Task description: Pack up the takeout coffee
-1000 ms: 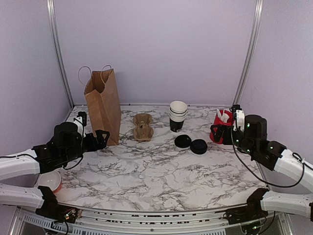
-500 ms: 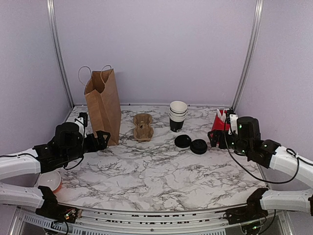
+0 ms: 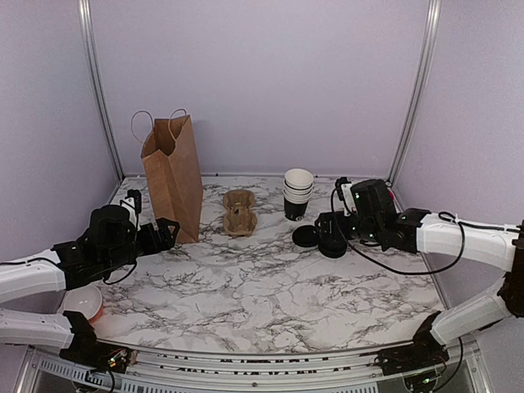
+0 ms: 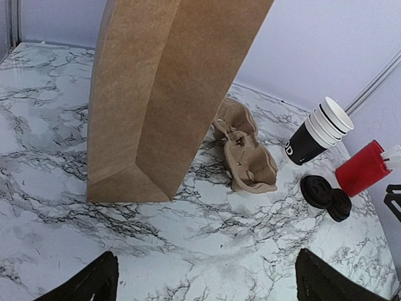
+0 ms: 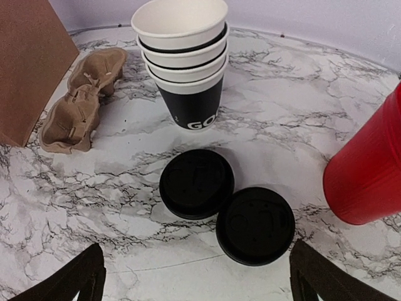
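The takeout coffee, a lidded cup, is out of view. Two flat black lids (image 5: 196, 182) (image 5: 255, 226) lie side by side on the marble table, seen also in the top view as lids (image 3: 305, 236) (image 3: 332, 245). Just behind them stands a stack of lidless black cups (image 5: 188, 63) (image 3: 297, 194). My right gripper (image 5: 197, 269) (image 3: 327, 225) hovers open right over the lids, holding nothing. The brown paper bag (image 3: 173, 176) (image 4: 163, 94) stands upright at the back left. My left gripper (image 4: 207, 279) (image 3: 168, 229) is open and empty beside the bag's base.
A crumpled cardboard cup carrier (image 3: 240, 211) (image 4: 247, 157) lies between bag and cups. A red cup (image 5: 369, 169) (image 4: 363, 168) stands right of the lids. A white and red bowl (image 3: 83, 303) sits at the table's near left edge.
My right arm has swung left, from beside the red cup to over the two lids. The left arm has hardly moved. Both grippers stayed open.
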Controlling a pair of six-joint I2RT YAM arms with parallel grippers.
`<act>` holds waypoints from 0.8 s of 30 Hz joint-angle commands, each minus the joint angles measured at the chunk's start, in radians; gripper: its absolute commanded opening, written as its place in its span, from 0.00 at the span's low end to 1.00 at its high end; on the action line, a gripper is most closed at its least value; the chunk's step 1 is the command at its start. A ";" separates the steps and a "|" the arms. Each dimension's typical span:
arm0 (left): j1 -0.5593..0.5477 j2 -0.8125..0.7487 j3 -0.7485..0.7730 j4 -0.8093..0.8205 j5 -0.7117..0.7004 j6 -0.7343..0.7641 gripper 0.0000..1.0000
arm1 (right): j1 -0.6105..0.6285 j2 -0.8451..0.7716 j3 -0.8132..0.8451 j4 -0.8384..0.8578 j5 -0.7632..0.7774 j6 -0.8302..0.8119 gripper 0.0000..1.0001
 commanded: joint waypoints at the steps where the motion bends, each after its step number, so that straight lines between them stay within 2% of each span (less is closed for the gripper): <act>1: 0.017 -0.037 -0.020 -0.037 0.002 -0.024 0.99 | 0.014 0.143 0.138 -0.024 -0.012 -0.022 1.00; 10: 0.031 -0.090 -0.044 -0.067 0.007 -0.042 0.99 | 0.014 0.403 0.368 -0.123 -0.019 -0.073 1.00; 24: 0.031 -0.134 -0.063 -0.096 0.014 -0.054 0.99 | 0.010 0.570 0.486 -0.142 -0.025 -0.125 1.00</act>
